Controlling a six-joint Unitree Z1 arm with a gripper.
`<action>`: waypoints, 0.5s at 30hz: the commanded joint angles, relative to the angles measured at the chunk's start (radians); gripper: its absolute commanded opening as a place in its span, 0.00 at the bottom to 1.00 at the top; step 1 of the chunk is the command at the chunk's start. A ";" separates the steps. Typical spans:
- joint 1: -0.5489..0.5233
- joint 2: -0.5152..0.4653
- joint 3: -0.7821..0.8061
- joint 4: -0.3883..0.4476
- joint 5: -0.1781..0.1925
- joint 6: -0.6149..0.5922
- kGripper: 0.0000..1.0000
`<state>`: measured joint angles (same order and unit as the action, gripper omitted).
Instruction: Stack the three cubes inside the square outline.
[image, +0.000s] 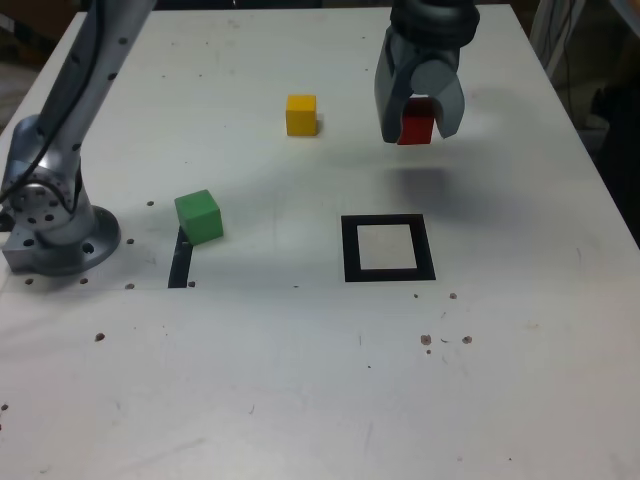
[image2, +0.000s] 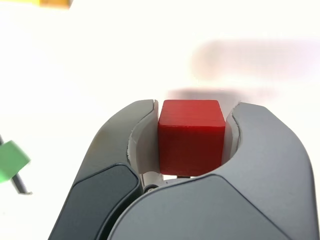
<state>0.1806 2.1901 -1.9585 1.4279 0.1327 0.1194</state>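
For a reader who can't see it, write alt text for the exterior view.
A robot gripper holds a red cube above a white table, beyond a black square outline. To the view's left are a yellow cube and a green cube touching a thin black strip.

You have the exterior view set above the pale, flat table (image: 240, 370), well back, facing down at a slant; it takes in the silver-grey arm base (image: 65, 225) at its left and the table's far edge. Your wrist view sits close behind the grey, curved-finger gripper (image2: 191, 137), facing past its fingertips toward the tabletop. You get the small red cube (image2: 191, 137), the small green cube (image2: 12, 160) and part of the thin black strip (image2: 20, 184) in both views.
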 joint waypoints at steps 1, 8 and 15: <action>-0.038 -0.021 0.016 0.012 -0.003 -0.005 0.30; -0.178 -0.097 0.226 -0.091 -0.036 -0.060 0.31; -0.244 -0.159 0.373 -0.176 -0.065 -0.129 0.30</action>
<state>-0.0525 2.0484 -1.5907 1.2553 0.0712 -0.0020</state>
